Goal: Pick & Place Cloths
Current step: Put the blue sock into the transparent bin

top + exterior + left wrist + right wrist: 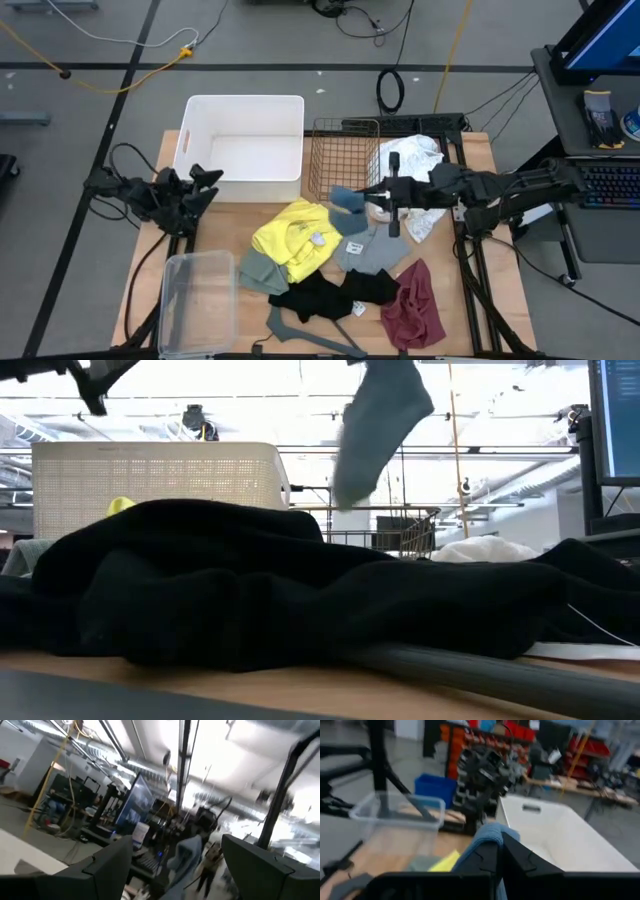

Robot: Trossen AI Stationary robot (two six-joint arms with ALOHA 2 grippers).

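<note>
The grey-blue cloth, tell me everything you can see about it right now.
The grey-blue cloth is a small, soft piece of fabric, pinched in the shut right gripper and lifted clear of the table. In the low view it hangs limp in the air, bunched at the top and drooping below, touching nothing else. From above it sits beside the wire basket, over the yellow cloth's edge. In the right wrist view a rounded fold pokes out between the fingers.

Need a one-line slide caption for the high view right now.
Right gripper lifts the grey-blue cloth beside the wire basket; left gripper waits open.
</note>
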